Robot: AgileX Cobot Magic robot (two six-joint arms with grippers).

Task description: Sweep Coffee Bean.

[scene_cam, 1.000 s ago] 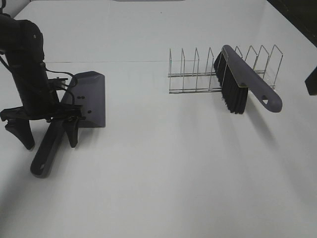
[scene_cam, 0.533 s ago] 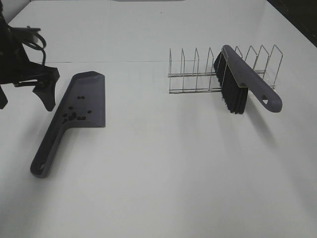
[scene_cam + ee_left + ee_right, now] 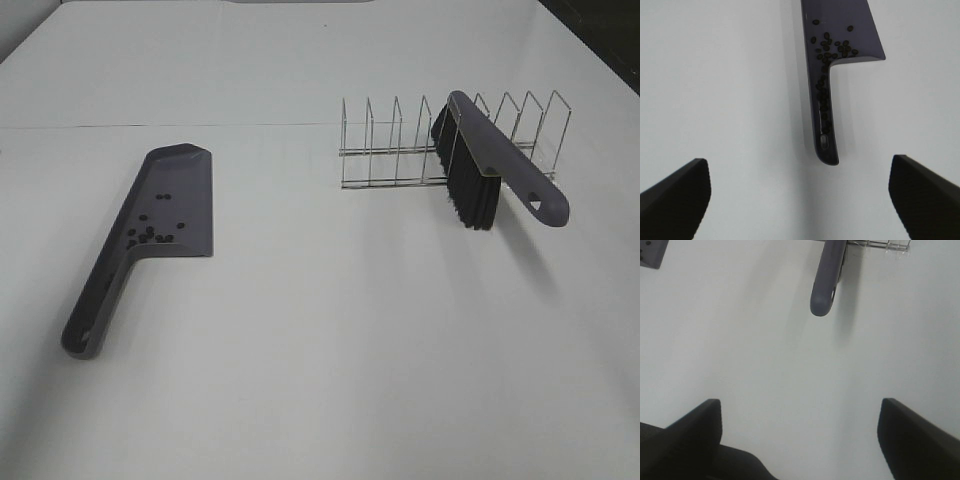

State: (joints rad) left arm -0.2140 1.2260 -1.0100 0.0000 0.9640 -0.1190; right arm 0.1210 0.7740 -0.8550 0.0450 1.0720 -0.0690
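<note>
The dark grey dustpan [image 3: 165,205] lies flat on the white table at the left, handle towards the front. The coffee beans [image 3: 152,233] lie inside it, clustered near the handle end. In the left wrist view the dustpan [image 3: 840,20] holds beans [image 3: 832,47] in the pan and along the handle channel. My left gripper [image 3: 800,195] is open and empty, well back from the handle tip. The grey brush [image 3: 495,165] with black bristles rests on the wire rack [image 3: 400,150]. My right gripper [image 3: 800,435] is open and empty, back from the brush handle [image 3: 826,285]. Neither gripper shows in the exterior high view.
The wire rack [image 3: 880,244] stands at the back right of the white table [image 3: 330,330]. A corner of the dustpan [image 3: 650,252] shows in the right wrist view. No loose beans show on the table surface.
My left arm, standing over the dustpan handle a second ago, has pulled away to the left and out of the exterior view. The dustpan stays on the table. The brush has not moved.
</note>
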